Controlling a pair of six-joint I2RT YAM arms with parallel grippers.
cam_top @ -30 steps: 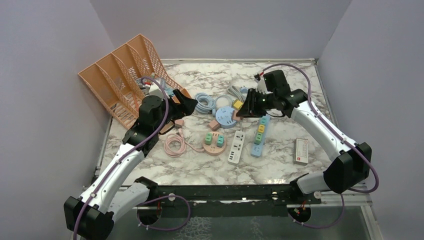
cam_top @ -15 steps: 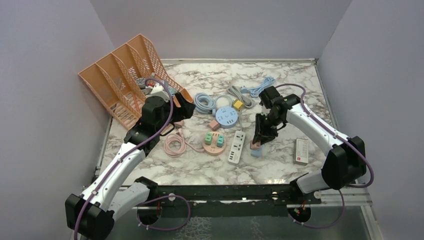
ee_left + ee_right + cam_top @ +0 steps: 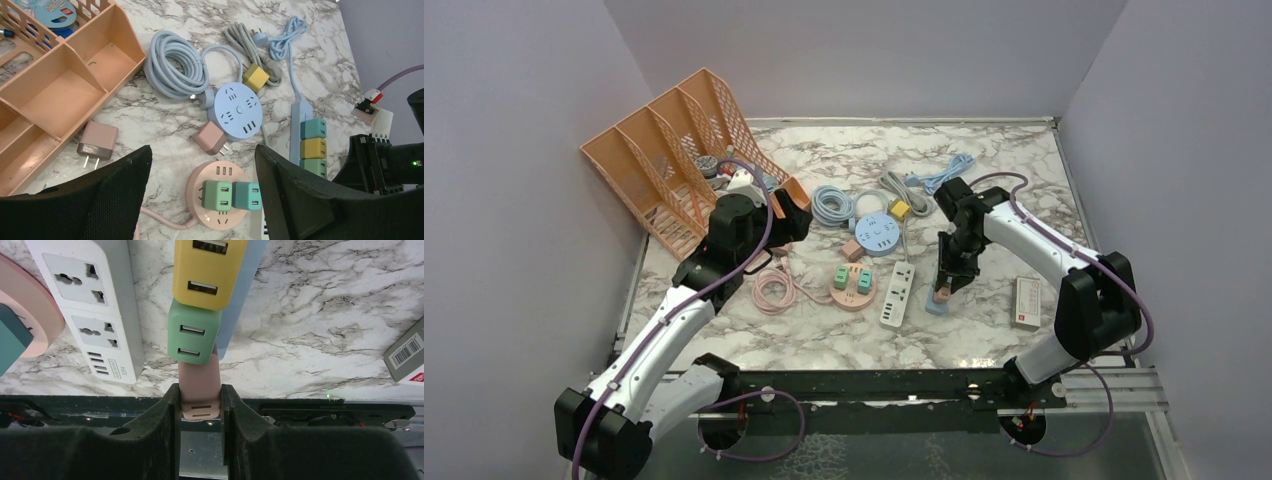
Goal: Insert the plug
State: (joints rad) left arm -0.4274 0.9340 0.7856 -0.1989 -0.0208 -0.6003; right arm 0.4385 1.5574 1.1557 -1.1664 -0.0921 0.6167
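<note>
Plug meets strip: a pale pink plug, a rounded block with a slim slot in its outward end face, hangs clamped between the right fingers over the near end of the blue power strip. That puts it right of the counter's middle, toward the near edge. Its prongs are hidden from us, so we cannot tell whether they have entered a socket.

The plug's far end sits right against the green adapter, which stands in the strip beside a yellow adapter. In our judgement, only the last socket at the strip's near end is left for it.

We judge the step in hand to be the seating push. To do it well, we would keep the plug square to the strip's face and line the prongs up with the free socket. The press should go straight down, not at a slant. A sideways lean risks levering the green adapter or skidding the strip, which looks light and lies loose on the marble counter. The grip should hold firm until the body sits flush.

A white power strip lies just beside the blue one on its left. The left fingers are spread wide and grasp nothing. They hover toward the counter's left edge by the orange rack, well apart from the work and giving the strip no support.
</note>
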